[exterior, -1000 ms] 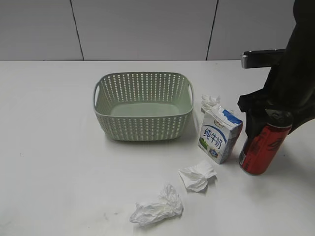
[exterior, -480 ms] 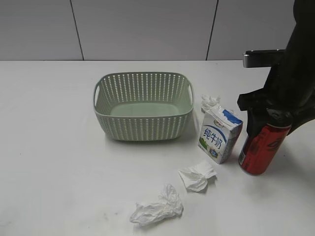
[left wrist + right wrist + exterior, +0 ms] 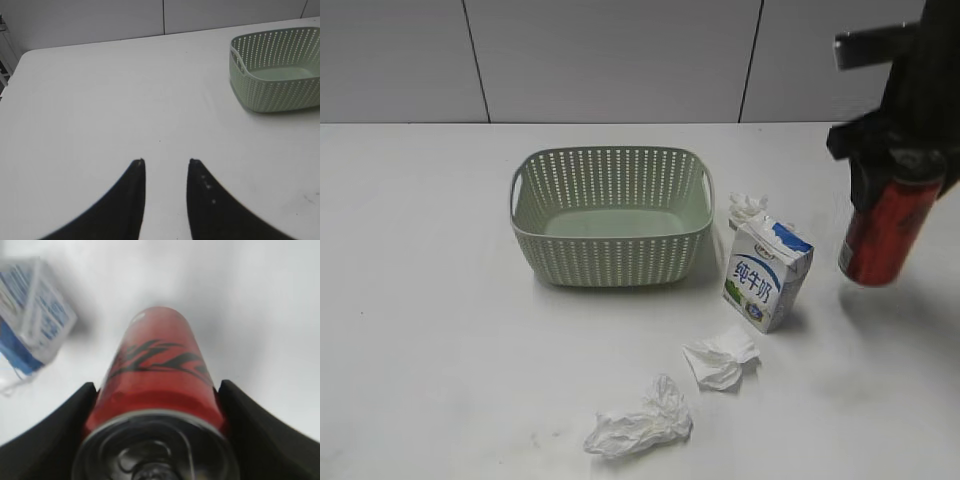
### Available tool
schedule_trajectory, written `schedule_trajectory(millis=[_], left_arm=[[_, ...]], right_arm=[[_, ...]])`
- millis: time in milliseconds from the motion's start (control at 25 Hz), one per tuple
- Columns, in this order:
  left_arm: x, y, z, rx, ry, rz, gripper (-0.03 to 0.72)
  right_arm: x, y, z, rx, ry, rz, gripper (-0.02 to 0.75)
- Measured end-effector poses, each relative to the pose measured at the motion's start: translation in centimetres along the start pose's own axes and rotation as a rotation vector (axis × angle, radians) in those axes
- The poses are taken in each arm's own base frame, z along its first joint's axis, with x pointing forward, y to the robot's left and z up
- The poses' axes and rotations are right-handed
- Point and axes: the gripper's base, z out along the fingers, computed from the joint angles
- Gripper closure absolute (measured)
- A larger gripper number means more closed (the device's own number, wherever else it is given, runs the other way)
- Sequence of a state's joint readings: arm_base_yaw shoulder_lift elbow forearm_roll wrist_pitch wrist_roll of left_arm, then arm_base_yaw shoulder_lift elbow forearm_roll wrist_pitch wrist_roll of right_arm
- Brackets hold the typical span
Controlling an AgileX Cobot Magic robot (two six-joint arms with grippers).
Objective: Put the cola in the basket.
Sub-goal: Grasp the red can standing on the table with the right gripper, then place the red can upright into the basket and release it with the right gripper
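Note:
The cola [image 3: 882,235] is a tall slim red can with dark markings, held tilted in the air at the far right, clear of the table. My right gripper [image 3: 898,170] is shut on its top end. In the right wrist view the cola [image 3: 159,370] fills the middle, with my right gripper's [image 3: 156,395] fingers pressing both its sides. The pale green perforated basket [image 3: 610,260] stands empty at the middle of the table, well left of the can. It also shows in the left wrist view [image 3: 280,95]. My left gripper [image 3: 166,162] is open and empty over bare table.
A white-and-blue milk carton [image 3: 766,272] stands between basket and can; it shows blurred in the right wrist view [image 3: 31,315]. Crumpled tissues lie behind the carton [image 3: 746,208], in front of it [image 3: 720,360] and near the front edge [image 3: 638,422].
My right gripper has lifted the cola off the table and carried it up and slightly right. The left gripper, basket and carton have not moved.

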State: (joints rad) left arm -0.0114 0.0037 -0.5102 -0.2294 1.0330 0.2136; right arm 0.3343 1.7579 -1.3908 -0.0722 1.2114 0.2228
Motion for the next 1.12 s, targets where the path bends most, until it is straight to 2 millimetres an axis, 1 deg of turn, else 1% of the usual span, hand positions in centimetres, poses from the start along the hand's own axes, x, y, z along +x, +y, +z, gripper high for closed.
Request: schedule_trajectory(millis=[120, 360, 400, 520, 600, 680, 760, 880, 920, 1000, 1120], left_arm=[[0.0, 0.0, 0.0, 0.0, 0.0, 0.0, 0.459], [0.0, 0.0, 0.0, 0.0, 0.0, 0.0, 0.459], [0.0, 0.0, 0.0, 0.0, 0.0, 0.0, 0.458], [0.0, 0.0, 0.0, 0.0, 0.0, 0.0, 0.457], [0.0, 0.0, 0.0, 0.0, 0.0, 0.0, 0.457], [0.0, 0.0, 0.0, 0.0, 0.0, 0.0, 0.457], [0.0, 0.0, 0.0, 0.0, 0.0, 0.0, 0.457], [0.0, 0.0, 0.0, 0.0, 0.0, 0.0, 0.457], [0.0, 0.0, 0.0, 0.0, 0.0, 0.0, 0.457], [0.0, 0.0, 0.0, 0.0, 0.0, 0.0, 0.457], [0.0, 0.0, 0.0, 0.0, 0.0, 0.0, 0.457]], right_arm=[[-1.7, 0.2, -3.1, -0.033, -0.119, 0.009, 0.216], [-3.5, 0.6, -8.2, -0.111, -0.288, 0.011, 0.216], [-3.8, 0.8, -9.0, -0.13, -0.31, 0.007, 0.216], [-5.0, 1.5, -10.2, -0.203, -0.351, 0.009, 0.216], [-5.9, 2.6, -10.0, -0.247, -0.351, 0.003, 0.216], [-6.8, 4.1, -9.6, -0.278, -0.348, -0.019, 0.216], [-7.5, 6.1, -8.6, -0.297, -0.33, -0.056, 0.216], [-8.2, 9.8, -7.2, -0.323, -0.31, -0.123, 0.216], [-8.2, 11.1, -7.0, -0.333, -0.309, -0.147, 0.216], [-8.4, 13.4, -5.8, -0.342, -0.292, -0.193, 0.216], [-8.6, 16.2, -3.8, -0.323, -0.275, -0.263, 0.216]])
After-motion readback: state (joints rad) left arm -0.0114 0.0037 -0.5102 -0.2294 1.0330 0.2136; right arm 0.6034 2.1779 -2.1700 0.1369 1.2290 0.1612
